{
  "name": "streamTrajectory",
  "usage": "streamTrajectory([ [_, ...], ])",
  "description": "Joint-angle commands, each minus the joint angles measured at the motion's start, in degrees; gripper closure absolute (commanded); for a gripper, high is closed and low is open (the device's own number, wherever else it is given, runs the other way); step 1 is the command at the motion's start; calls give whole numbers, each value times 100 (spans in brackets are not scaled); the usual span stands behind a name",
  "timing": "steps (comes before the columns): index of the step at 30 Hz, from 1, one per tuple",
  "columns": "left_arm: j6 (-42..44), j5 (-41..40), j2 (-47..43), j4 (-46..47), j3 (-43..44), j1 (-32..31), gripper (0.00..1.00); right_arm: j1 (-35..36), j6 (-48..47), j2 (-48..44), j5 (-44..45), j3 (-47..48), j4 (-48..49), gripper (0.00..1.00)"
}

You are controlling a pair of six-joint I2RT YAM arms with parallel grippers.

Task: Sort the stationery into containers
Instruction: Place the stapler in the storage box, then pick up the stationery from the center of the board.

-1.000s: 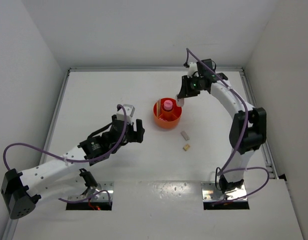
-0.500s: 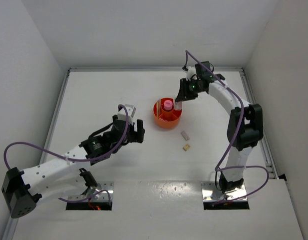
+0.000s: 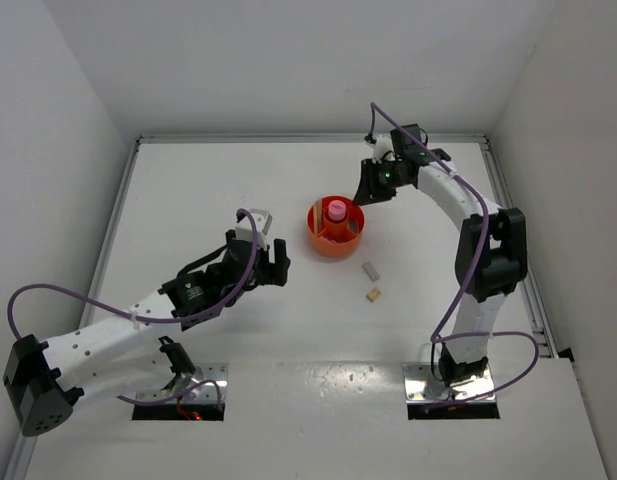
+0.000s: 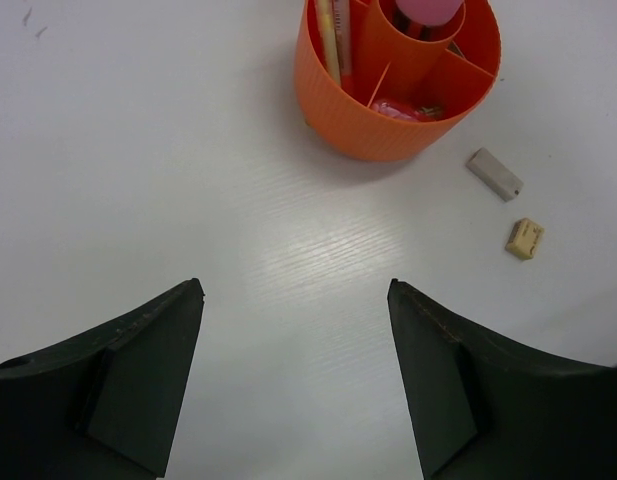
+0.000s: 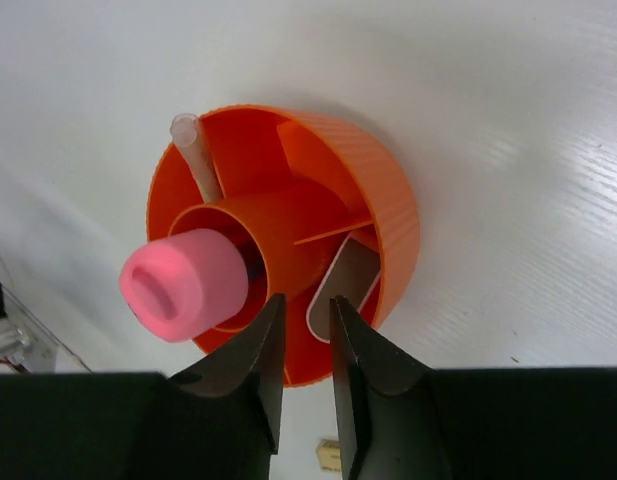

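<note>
The round orange organiser (image 3: 335,232) stands mid-table with the pink-capped clear tube (image 3: 335,210) upright in its central well. My right gripper (image 3: 365,197) hovers over its right rim, jaws a narrow gap apart and empty (image 5: 306,312). A flat beige piece (image 5: 350,280) leans in the outer compartment just beyond the fingertips. A pale stick (image 5: 194,150) stands in another compartment. My left gripper (image 3: 279,262) is wide open and empty left of the organiser (image 4: 388,90). The beige eraser (image 4: 494,173) and the tiny tan cube (image 4: 525,238) lie on the table.
Cream and pink sticks (image 4: 333,40) and a pink eraser (image 4: 393,108) sit in the organiser's outer compartments. The eraser (image 3: 369,270) and cube (image 3: 373,295) lie just right of and below the organiser. White walls (image 3: 118,200) bound the table.
My right gripper lowered the flat beige piece into the organiser's right compartment and let it go. The left arm has barely moved.
</note>
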Motion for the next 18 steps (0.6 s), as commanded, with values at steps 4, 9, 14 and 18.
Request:
streamTrajectory([
  [4,59,134,-78,147,104,44,44,-25,-941,-1104,92,-461,-104,100],
  [9,60,188,-78,147,104,44,90,167,-4037,-2501,-206,-2155,-762,69],
  [14,112,240,-26,200,104,44,36,273,-4039,-3215,285,-4143,395,46],
  [18,112,302,98,200,104,44,29,396,-3325,-3197,584,-4312,712,56],
])
